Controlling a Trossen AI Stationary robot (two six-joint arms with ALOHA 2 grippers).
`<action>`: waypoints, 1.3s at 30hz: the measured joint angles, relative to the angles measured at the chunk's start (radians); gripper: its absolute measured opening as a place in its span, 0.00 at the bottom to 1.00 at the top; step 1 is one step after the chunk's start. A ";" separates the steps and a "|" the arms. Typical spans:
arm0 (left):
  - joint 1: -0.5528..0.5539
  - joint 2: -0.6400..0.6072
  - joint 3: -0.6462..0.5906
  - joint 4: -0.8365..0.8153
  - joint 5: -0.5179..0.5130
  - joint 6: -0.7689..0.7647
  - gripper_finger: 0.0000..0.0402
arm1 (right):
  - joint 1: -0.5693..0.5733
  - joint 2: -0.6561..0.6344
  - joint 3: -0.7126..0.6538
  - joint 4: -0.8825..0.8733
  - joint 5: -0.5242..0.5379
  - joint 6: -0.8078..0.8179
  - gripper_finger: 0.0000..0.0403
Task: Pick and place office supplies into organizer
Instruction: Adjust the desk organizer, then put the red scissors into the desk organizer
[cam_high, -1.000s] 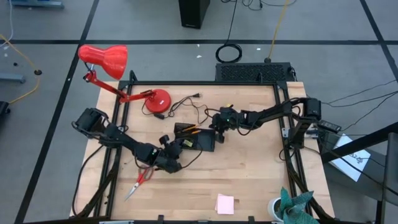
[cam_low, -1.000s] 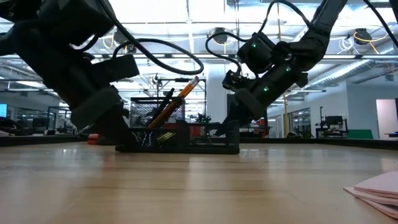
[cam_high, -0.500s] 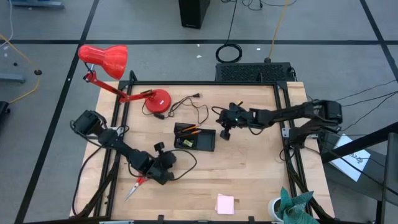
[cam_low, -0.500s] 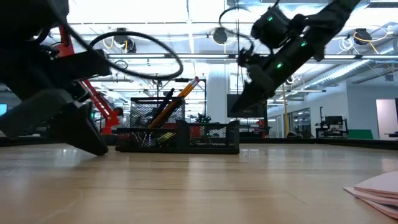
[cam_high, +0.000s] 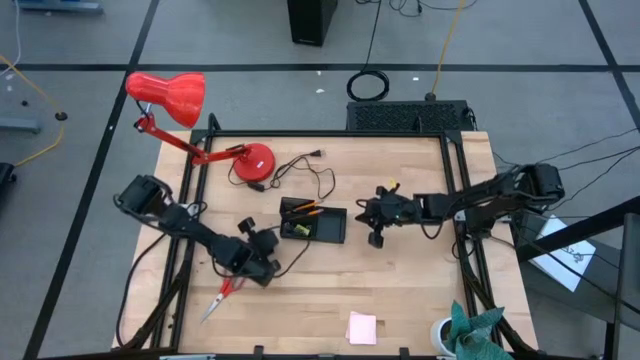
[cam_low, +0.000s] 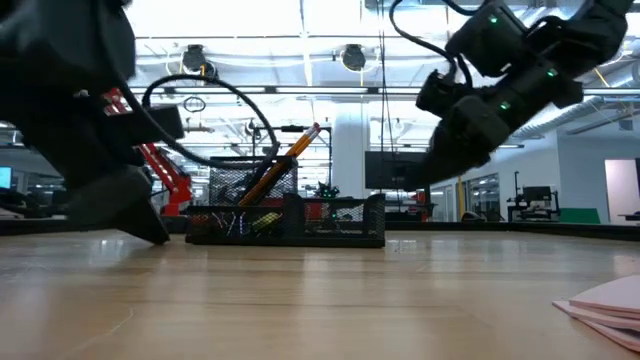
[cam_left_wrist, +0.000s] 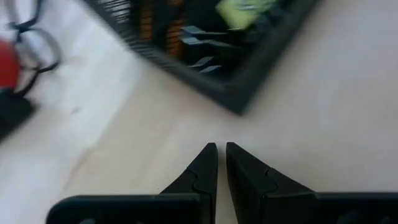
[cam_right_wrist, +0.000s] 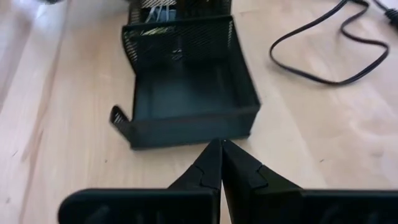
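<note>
The bench (cam_high: 400, 280) carries the black organizer (cam_high: 313, 222) near its middle, with orange pencils (cam_low: 283, 158) standing slanted in its tall mesh cup; the left pincer (cam_high: 262, 262) hangs low just off the organizer's near left corner, fingers together and empty; the right pincer (cam_high: 376, 235) sits just beside the organizer's right end, fingers together, holding nothing. The red-handled scissors (cam_high: 222, 294) lie on the bench just beside the left pincer, toward the front edge; the pink sticky-note pad (cam_high: 362, 327) rests well apart from both pincers by the front edge.

The organizer (cam_high: 313, 221) sits between both end effectors, scissors (cam_high: 220, 295) front-left.
</note>
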 joint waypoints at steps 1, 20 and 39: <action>0.012 0.001 -0.001 -0.007 -0.012 -0.010 0.10 | 0.005 0.000 -0.011 0.015 0.000 0.000 0.00; 0.198 0.003 -0.003 0.289 0.031 0.256 0.10 | 0.016 0.006 -0.087 0.053 0.030 0.051 0.00; 0.077 -0.135 0.031 -0.047 0.092 0.114 0.10 | 0.077 -0.178 -0.096 0.038 0.028 -0.016 0.00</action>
